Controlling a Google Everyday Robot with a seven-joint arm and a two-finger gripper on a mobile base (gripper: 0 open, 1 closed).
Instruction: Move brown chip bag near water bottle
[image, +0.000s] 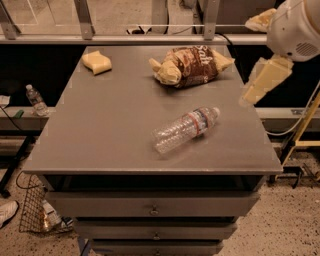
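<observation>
The brown chip bag (192, 65) lies crumpled at the back of the grey table (100, 130), right of centre, with its pale ends pointing left and right. The water bottle (186, 129) lies on its side nearer the front, with its white cap pointing to the back right, about a bottle's length from the bag. My gripper (245, 62) hangs in the air past the table's right edge, level with the bag and just right of it. Its pale tan fingers (265, 80) are spread apart and hold nothing.
A yellow wavy sponge piece (97, 62) sits at the table's back left corner. A metal rail (150, 37) runs behind the table. A small clear bottle (37, 100) stands on a ledge at the left. A wire basket (37, 215) is on the floor at the lower left.
</observation>
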